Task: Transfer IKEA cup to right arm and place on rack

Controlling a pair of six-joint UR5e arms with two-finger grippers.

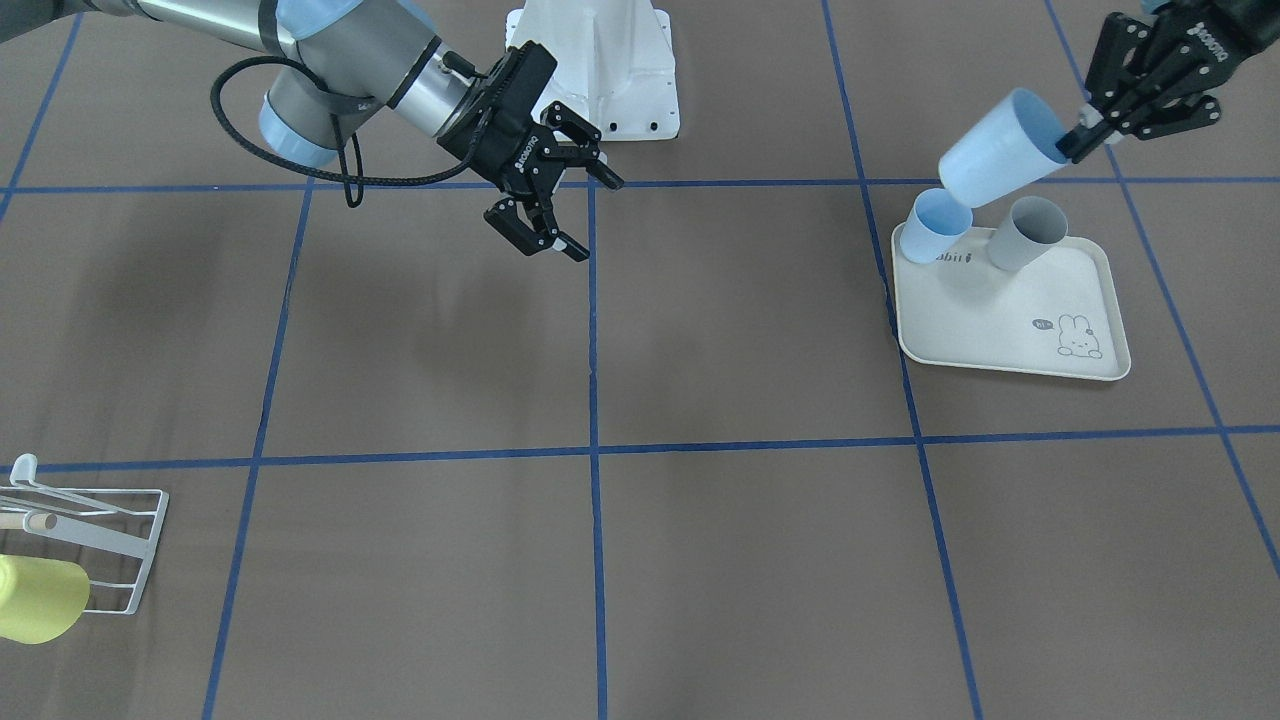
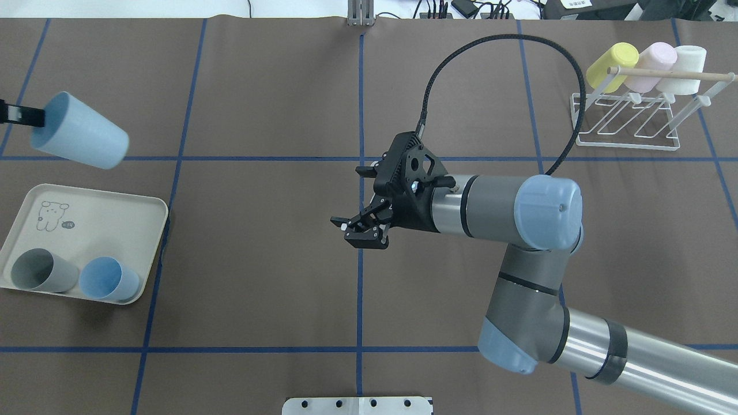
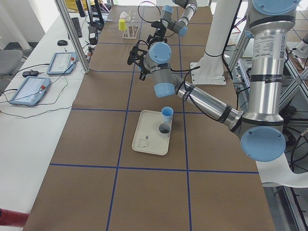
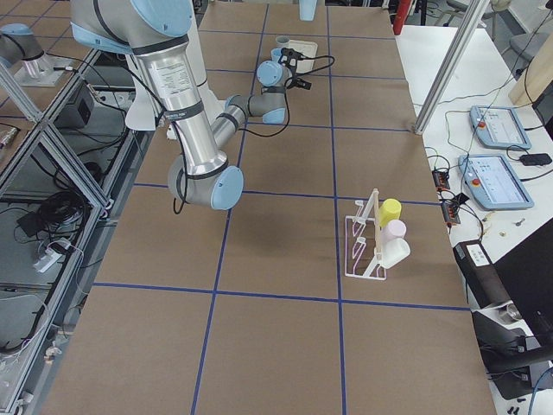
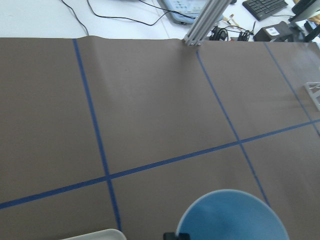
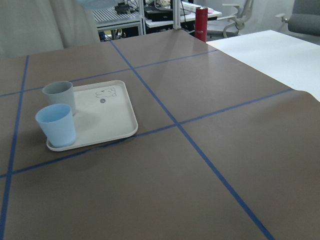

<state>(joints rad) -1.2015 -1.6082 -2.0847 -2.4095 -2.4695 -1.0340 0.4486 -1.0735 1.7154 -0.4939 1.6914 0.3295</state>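
Note:
The IKEA cup [image 1: 1000,150] is light blue and hangs tilted in the air above the far end of the tray. My left gripper [image 1: 1085,135] is shut on its rim. From overhead the cup [image 2: 78,138] lies at the far left, and its rim [image 5: 235,217] fills the bottom of the left wrist view. My right gripper [image 1: 590,218] hovers open and empty over the table's middle [image 2: 357,231], well apart from the cup. The white wire rack [image 2: 628,121] stands at the far right corner, also seen at the rack [image 1: 90,540].
A cream rabbit-print tray [image 2: 98,225] holds a grey cup [image 2: 43,270] and a blue cup [image 2: 109,279]. On the rack hang a yellow cup [image 2: 614,63], a pink cup [image 2: 651,66] and a white cup [image 2: 686,69]. The white robot base [image 1: 600,70] stands at the table's edge.

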